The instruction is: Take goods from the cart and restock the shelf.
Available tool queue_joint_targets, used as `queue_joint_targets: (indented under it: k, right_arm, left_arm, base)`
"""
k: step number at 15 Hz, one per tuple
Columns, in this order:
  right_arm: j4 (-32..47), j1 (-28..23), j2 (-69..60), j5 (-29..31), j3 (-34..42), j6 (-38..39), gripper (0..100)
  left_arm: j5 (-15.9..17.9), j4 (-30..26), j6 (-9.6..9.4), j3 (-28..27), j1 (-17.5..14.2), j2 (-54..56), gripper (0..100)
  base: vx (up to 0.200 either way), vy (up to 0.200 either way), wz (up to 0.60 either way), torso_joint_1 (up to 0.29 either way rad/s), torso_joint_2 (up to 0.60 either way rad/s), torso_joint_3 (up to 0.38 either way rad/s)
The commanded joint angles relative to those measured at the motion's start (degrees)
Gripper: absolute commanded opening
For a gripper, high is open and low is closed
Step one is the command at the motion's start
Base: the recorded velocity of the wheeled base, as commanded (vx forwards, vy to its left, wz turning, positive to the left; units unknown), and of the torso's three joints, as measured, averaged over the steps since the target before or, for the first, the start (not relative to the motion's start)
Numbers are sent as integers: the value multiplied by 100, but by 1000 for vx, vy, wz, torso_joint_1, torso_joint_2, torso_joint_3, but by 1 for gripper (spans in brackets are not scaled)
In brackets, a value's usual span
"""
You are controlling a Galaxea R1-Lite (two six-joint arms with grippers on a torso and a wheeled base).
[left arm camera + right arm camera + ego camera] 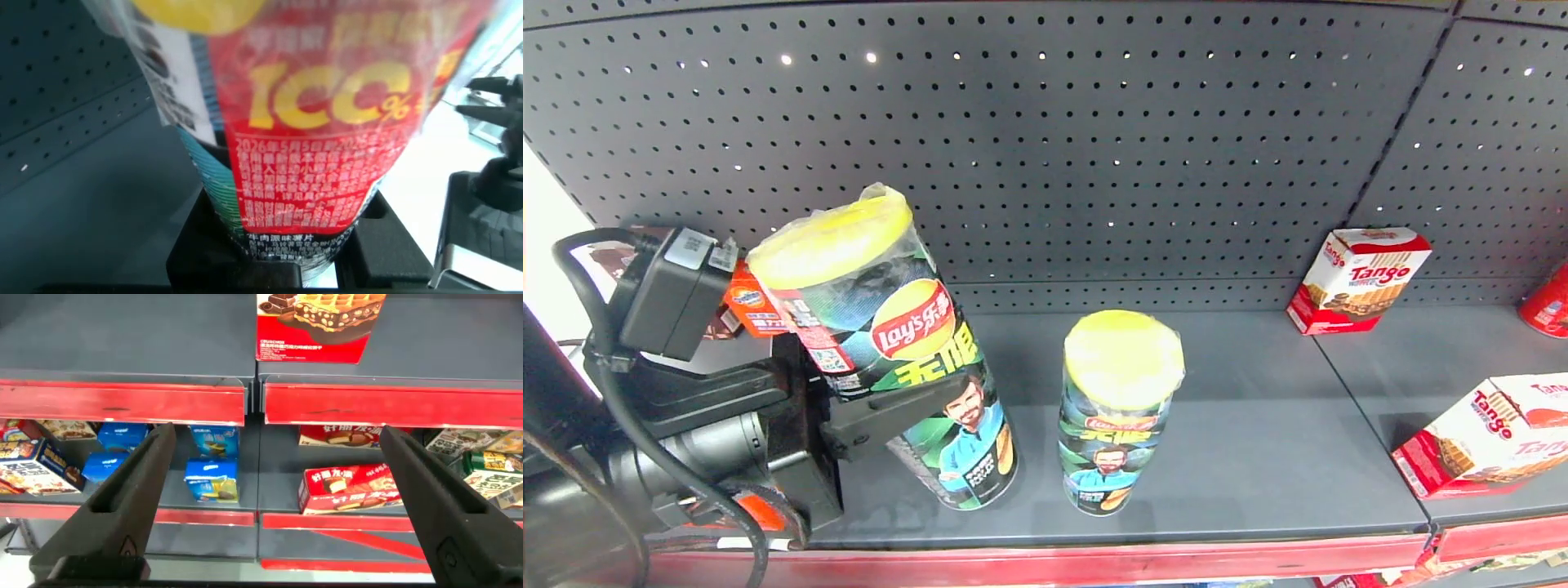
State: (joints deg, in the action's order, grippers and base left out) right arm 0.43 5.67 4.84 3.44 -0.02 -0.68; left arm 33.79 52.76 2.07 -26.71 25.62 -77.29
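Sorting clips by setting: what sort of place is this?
Probably a shop aisle: pegboard-backed shelf with red edge rail, a chip can and wafer box on it, boxed snacks on lower shelves.

A tall chip can with a yellow lid and clear wrap is clamped at mid-height in the left gripper, its lid tilted toward 11 o'clock and its base down near the grey shelf. At its 3 o'clock a matching can stands upright, apart from it
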Motion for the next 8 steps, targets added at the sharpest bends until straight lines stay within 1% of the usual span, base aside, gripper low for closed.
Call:
queue_joint_targets:
  k: [1,2,4,6,7,8]
  right_arm:
    - [1,4,43,-1,2,-2,100]
    - [1,4,43,-1,2,7,100]
    - [1,4,43,-1,2,7,100]
    - [1,4,43,-1,2,7,100]
    - [1,4,43,-1,2,7,100]
    - [1,4,43,-1,2,7,100]
  left_arm:
    - [154,15,4,-71,4,-67,0]
    - [277,-11,4,-142,-40,-58,0]
    - [365,-64,21,-229,-31,-41,0]
    - [172,-231,30,-599,-49,-76,0]
    - [128,-679,30,-1091,-31,-190,0]
    - [110,-1092,21,-1425,-40,-234,0]
  base:
    - [0,0,0,0,0,0]
    - [0,0,0,0,0,0]
    - [0,0,0,0,0,0]
    - [0,0,0,0,0,0]
    - [0,0,0,0,0,0]
    - [0,0,0,0,0,0]
